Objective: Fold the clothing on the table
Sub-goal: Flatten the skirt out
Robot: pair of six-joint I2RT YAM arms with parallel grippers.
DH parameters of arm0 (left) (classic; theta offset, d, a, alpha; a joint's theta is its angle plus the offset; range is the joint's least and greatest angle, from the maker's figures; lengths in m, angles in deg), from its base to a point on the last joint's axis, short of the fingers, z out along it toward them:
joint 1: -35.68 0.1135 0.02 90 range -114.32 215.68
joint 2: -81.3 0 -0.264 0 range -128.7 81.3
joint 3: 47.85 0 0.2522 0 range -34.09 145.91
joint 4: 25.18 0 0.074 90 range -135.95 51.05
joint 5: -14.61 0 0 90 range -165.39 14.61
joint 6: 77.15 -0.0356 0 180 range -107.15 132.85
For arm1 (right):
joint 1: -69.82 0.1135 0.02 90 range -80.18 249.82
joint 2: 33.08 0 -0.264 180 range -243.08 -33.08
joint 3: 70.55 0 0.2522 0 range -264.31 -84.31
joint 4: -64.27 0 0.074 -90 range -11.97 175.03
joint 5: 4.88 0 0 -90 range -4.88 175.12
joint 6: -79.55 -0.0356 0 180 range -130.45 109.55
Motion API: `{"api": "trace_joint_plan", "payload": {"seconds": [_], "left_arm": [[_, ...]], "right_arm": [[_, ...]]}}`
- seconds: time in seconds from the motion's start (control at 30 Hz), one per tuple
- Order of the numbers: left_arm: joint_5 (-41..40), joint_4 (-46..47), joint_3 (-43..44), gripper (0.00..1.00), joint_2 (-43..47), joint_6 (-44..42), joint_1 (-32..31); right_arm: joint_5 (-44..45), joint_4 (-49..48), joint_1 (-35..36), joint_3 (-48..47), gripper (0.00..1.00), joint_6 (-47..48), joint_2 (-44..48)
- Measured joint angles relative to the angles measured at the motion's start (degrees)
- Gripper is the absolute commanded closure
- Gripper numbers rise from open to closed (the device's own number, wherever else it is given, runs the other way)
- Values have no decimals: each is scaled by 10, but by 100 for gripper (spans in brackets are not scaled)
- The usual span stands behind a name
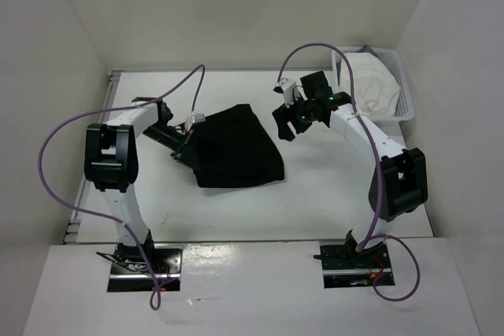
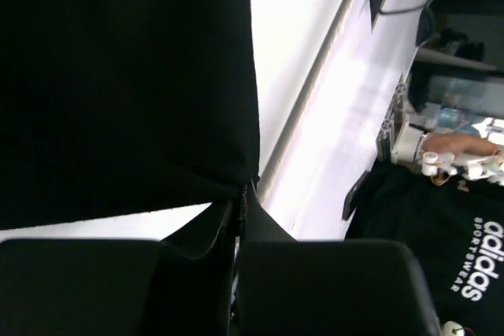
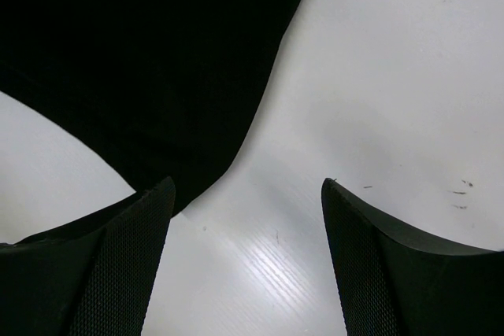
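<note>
The black clothing (image 1: 236, 147) lies crumpled in a rough rectangle in the middle of the white table (image 1: 331, 194). My left gripper (image 1: 185, 145) is low at its left edge. In the left wrist view the jaws are together at a corner of the clothing (image 2: 118, 76), and the left gripper (image 2: 242, 194) is shut on that corner. My right gripper (image 1: 285, 122) hovers open just right of the garment's far right corner. In the right wrist view the right gripper (image 3: 248, 194) has bare table (image 3: 378, 76) between its fingers, with the clothing (image 3: 142, 53) at the upper left.
A white mesh basket (image 1: 398, 88) holding a white cloth (image 1: 370, 84) stands at the back right corner. White walls enclose the table on three sides. Purple cables loop above both arms. A metal edge strip (image 2: 315, 92) borders the table.
</note>
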Motion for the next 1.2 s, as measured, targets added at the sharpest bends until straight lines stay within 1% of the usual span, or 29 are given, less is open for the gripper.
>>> {"api": "trace_joint_plan", "payload": {"seconds": [0.13, 0.3, 0.33, 0.37, 0.4, 0.43, 0.47, 0.5, 0.53, 0.63, 0.67, 0.7, 0.9, 1.0, 1.07, 1.2], "left_arm": [[-19, -1, -22, 97, 70, 4, 3], [-66, 49, -33, 97, 222, 64, 21], [-79, 59, -36, 96, 248, 80, 23], [-94, 69, -40, 92, 272, 95, 23], [-108, 80, -44, 86, 292, 110, 23], [-121, 90, -48, 74, 304, 124, 23], [-134, 97, -52, 67, 310, 137, 22], [-149, 103, -55, 53, 311, 150, 22], [-160, 110, -58, 31, 308, 155, 22], [-183, 123, -65, 12, 292, 177, 22], [-188, 124, -66, 7, 290, 180, 22], [-192, 125, -67, 0, 289, 181, 22], [-203, 130, -68, 0, 298, 181, 23], [-226, 159, -86, 0, 314, 192, 28], [-249, 187, -112, 0, 332, 208, 40], [-304, 236, -152, 0, 350, 241, 73]], "right_arm": [[-16, 0, 0, 1, 21, -1, 0], [-34, 0, 0, 1, 21, -1, 0], [-38, 0, 0, 2, 21, -1, 0], [-40, -1, 0, 5, 21, -1, 0], [-41, -1, 0, 7, 21, -1, 0], [-42, -1, 0, 10, 21, -1, 0], [-42, -1, 0, 13, 21, -1, 0], [-42, -1, 0, 15, 21, -1, 0], [-42, 0, 0, 15, 21, -1, 0], [-42, 0, 0, 15, 21, -1, 0], [-43, 0, 0, 15, 21, 0, 0], [-43, 0, 0, 15, 21, 0, 0], [-48, 1, 2, 13, 21, -2, 0], [-48, 3, 16, -17, 22, -11, -19], [-43, 4, 43, -67, 24, -21, -57], [-38, -12, 112, -183, 27, -57, -177]]}}
